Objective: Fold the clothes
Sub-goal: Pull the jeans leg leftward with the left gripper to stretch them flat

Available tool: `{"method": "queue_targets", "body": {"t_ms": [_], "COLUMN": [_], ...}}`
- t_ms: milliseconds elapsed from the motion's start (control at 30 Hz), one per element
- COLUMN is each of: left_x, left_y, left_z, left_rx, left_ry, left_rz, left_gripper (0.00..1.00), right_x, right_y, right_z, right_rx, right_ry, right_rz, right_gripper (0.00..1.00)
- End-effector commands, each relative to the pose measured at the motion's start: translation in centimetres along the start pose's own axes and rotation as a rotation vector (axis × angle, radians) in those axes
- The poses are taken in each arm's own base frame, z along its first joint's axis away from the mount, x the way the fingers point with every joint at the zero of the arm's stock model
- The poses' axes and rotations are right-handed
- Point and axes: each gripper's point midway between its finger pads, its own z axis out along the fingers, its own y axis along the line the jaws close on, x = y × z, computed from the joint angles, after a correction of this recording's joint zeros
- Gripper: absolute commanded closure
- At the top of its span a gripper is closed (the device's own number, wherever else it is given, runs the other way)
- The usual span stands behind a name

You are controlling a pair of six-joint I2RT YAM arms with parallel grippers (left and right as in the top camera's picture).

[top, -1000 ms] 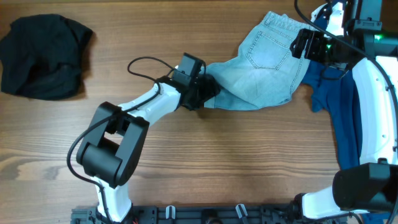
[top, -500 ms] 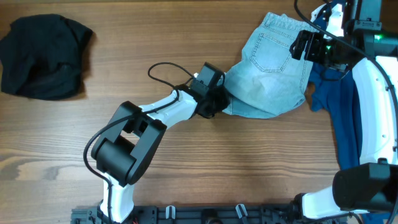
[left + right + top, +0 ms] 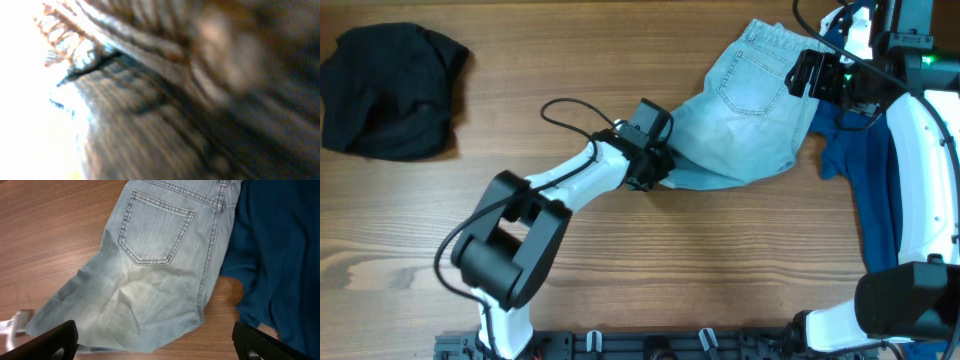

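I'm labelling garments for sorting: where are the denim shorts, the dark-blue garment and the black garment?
denim shorts [image 3: 752,85], overhead view, on the stitched back pocket.
dark-blue garment [image 3: 873,200], overhead view, middle of the cloth.
black garment [image 3: 390,90], overhead view, centre of the heap.

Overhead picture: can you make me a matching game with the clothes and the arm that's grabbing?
Things:
1. pale-blue denim shorts
2. black garment
3. dark-blue garment
4. left gripper

Places or states:
A. bunched up at the far left of the view
B. shut on an edge of the shorts
C. lying pocket side up, right of the middle
D. at the far right, next to the shorts

Pairs: 1-C, 2-A, 3-D, 4-B
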Motion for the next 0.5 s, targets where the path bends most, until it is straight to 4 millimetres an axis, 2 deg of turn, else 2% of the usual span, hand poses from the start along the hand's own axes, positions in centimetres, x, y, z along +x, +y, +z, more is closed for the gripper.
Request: {"method": "queue_targets", "body": {"t_ms": [0,100,233,300,467], "left_x": [-2.6,-3.7,-4.7,-4.7,-4.4], "left_y": [0.0,0.3,2.0,3.1,6.5], "left_z": [-4.9,-8.1,-11.6,-12.6,-13.5], "left_rx": [-0.033,-0.062,-0.137,-0.172,-0.284], "left_ry": [-0.179,-0.277,-0.373,-0.378,-0.36], "left_rz": [0.024,0.025,0.009,-0.003,-0.076], "left_gripper": [0.96,0.96,0.96,0.96,0.96], "right_x": [-0.9,-0.9,-1.0,-1.1,-1.1], "right_y": [0.8,0.8,0.9,1.1,1.3], "right_z": [-1.5,-1.5,-1.5,-1.5,-1.5], "right_rx": [-0.028,-0.029,-0.031,-0.046,-0.056], "right_ry": [-0.048,-0.049,-0.054,-0.056,-0.058], "right_rz": [-0.029,-0.029,-0.029,-0.031,-0.032], "right_gripper": [0.0,0.0,0.0,0.0,0.0]}}
